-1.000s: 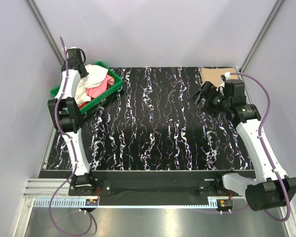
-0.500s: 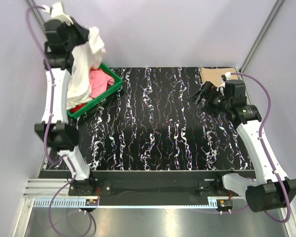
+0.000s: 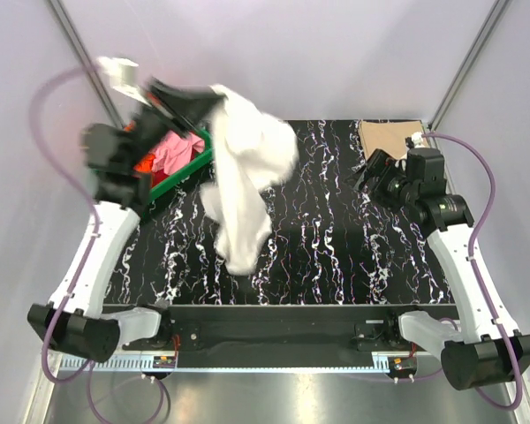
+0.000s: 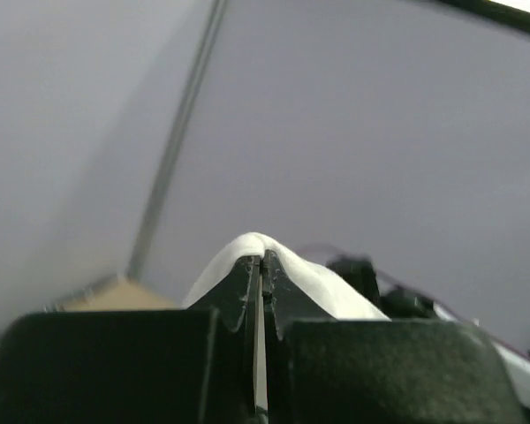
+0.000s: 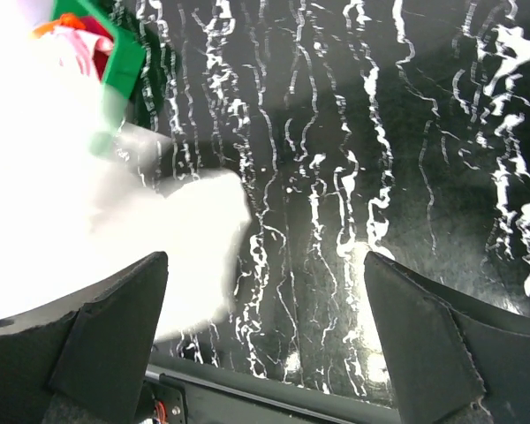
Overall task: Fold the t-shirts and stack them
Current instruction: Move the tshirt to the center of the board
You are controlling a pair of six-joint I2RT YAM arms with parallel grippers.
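Left gripper (image 3: 197, 100) is raised high above the table, its jaws pressed together on a fold of the white t-shirt (image 3: 246, 172). The left wrist view shows the two black fingers (image 4: 247, 283) nearly meeting, with a white ridge of cloth squeezed up between their tips. Off to its right, the right gripper (image 3: 369, 170) hovers over the right half of the table with its jaws spread wide and nothing between them. Below both grippers lies the black table (image 3: 336, 252) with its white marbled streaks. The white t-shirt hangs from the left gripper's tips and trails down toward the right gripper's side, a long blurred drape whose lower end nears the table's near edge; whether that end touches the surface cannot be told. In the right wrist view it is a pale smear to the right gripper's left. Under the left gripper, at the table's far left corner, sits the green crate (image 3: 184, 170). A tan t-shirt (image 3: 384, 134) lies flat just beyond the right gripper, at the far right corner. Inside the crate, below the left gripper, a pink t-shirt (image 3: 172, 152) is bunched, and further to that gripper's left a smaller patch of orange cloth (image 3: 144, 162) shows.
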